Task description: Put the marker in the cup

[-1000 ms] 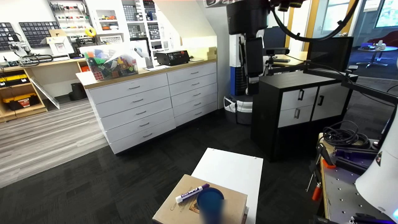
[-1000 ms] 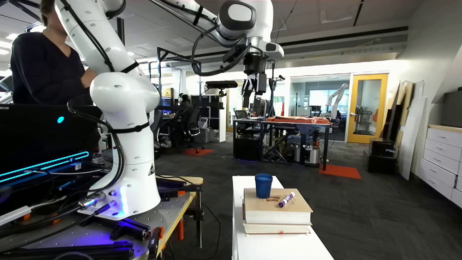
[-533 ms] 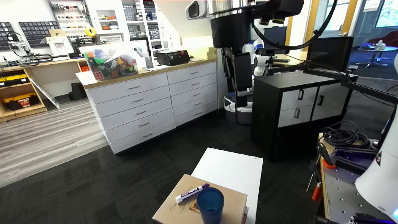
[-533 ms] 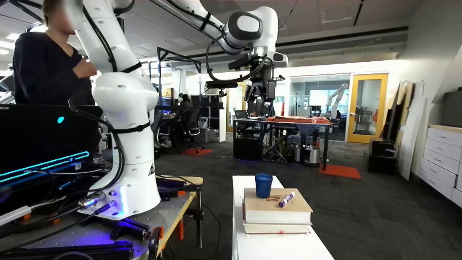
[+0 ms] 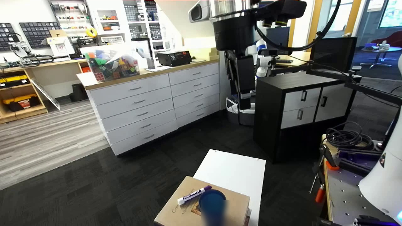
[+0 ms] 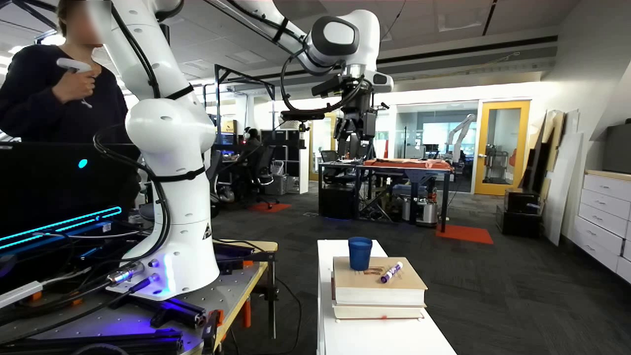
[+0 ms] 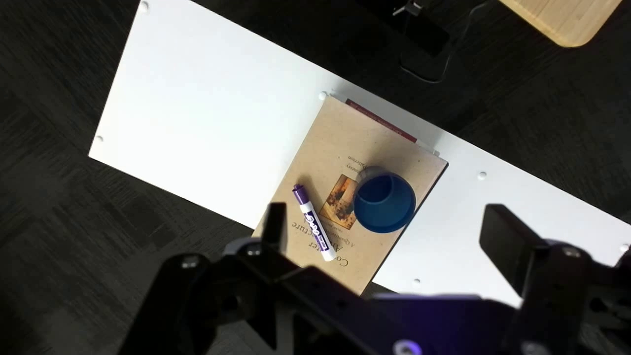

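Table [image 5: 232,169], in an exterior view: a tan book [image 5: 188,216] is laid across its white top.
Marker [image 5: 194,195], in an exterior view: it is placed on the tan book just beside the cup [image 5: 213,201], whose lower part is blurred.
End effector [image 6: 353,146], in an exterior view: it is pointed downward and held well above the table by the white arm [image 6: 170,123].
Tan book, in an exterior view: it is stacked on a lower book [image 6: 377,311]; the upright cup and the marker are borne on its cover.
Person [image 6: 59,116], in an exterior view: a white device [image 6: 74,64] is held up, behind the arm.
End effector [image 7: 389,232], in the wrist view: the fingers [image 7: 274,228] are spread wide apart, and the cup and marker are seen in the gap, well below.
Marker, in the wrist view: it is laid flat, purple at one end and white at the other, and is separated from the cup by a printed picture [image 7: 340,199].
Cup, in the wrist view: its blue rim is viewed from above, near the edge of the tan book.
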Tool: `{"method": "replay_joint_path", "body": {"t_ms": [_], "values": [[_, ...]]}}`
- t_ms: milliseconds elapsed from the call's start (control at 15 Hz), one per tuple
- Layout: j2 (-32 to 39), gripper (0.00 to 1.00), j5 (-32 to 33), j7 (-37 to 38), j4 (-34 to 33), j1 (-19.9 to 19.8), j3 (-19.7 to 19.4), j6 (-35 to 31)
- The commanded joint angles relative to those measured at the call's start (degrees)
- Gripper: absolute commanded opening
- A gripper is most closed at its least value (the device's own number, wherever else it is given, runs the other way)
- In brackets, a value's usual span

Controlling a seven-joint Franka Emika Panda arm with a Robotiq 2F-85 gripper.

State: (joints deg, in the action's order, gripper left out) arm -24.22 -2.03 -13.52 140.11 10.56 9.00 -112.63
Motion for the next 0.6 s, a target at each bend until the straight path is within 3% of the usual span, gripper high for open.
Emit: {"method": "replay_joint_path", "body": {"t_ms": [0, 533], "values": [[0.56, 1.0, 2.06, -1.3, 1.96, 0.39, -0.92, -4.65], [6.75, 1.0, 5.08, -9.74, 2.01, 0.3, -3.23, -17.05]]}}
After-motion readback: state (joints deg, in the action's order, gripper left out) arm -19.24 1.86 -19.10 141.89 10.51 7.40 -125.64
